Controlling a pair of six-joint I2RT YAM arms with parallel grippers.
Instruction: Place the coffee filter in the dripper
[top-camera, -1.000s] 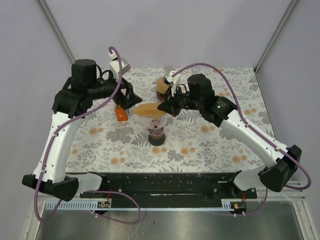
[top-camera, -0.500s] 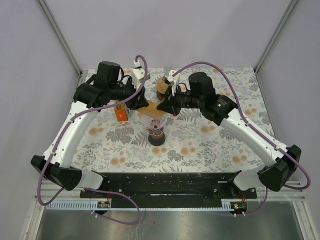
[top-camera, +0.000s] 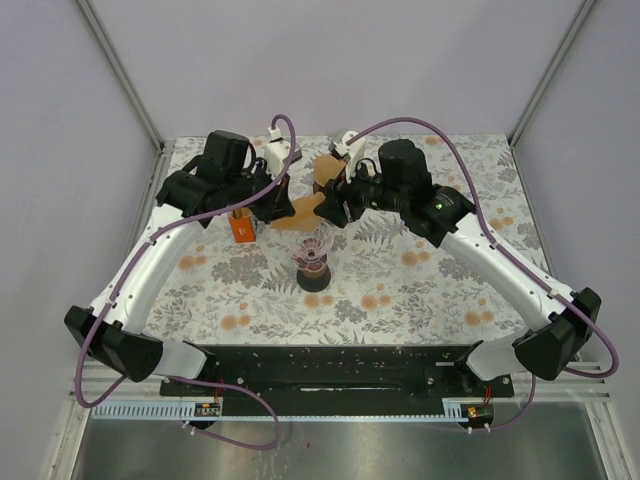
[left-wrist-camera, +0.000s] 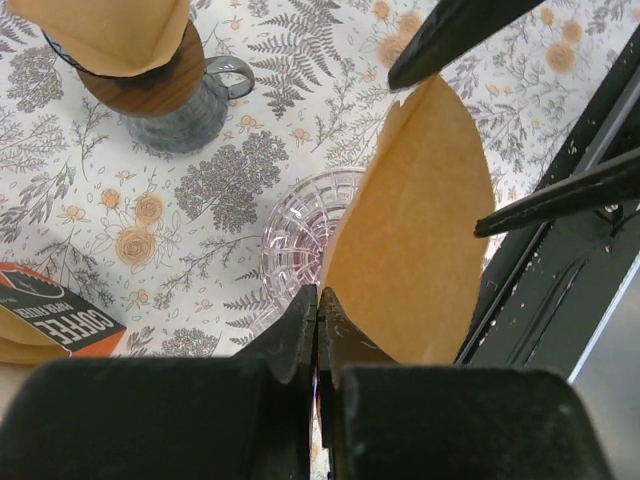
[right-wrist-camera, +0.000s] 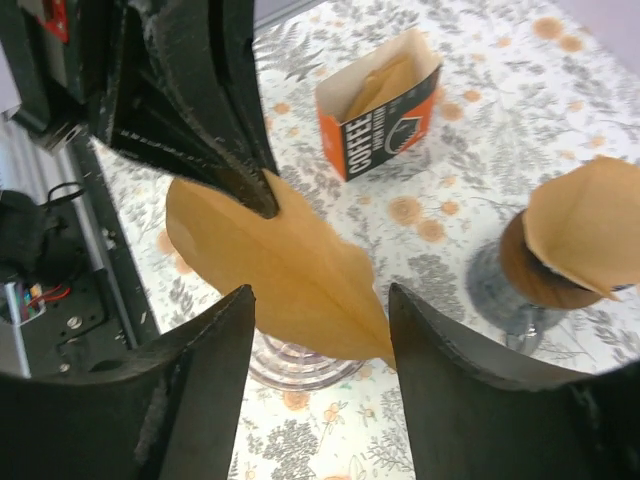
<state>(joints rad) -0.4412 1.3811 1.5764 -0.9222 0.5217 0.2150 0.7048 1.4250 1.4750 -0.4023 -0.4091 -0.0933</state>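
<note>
- Brown paper coffee filter (left-wrist-camera: 410, 230) hangs above the glass dripper (left-wrist-camera: 292, 228), one edge pinched in the left gripper (left-wrist-camera: 318, 300)
- right gripper (right-wrist-camera: 320, 295) jaws spread, either side of the filter
- risk, we judge: one-edge pinch lets the flat filter swing, landing folded or off-rim
- dripper partly hidden under the paper

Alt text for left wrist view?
The left pincer is shut on the near edge of a brown coffee filter, held above a pink glass dripper. The right pincer stands open around the filter's far end. Beyond: a grey jug topped with another filter, an orange coffee box.
</note>
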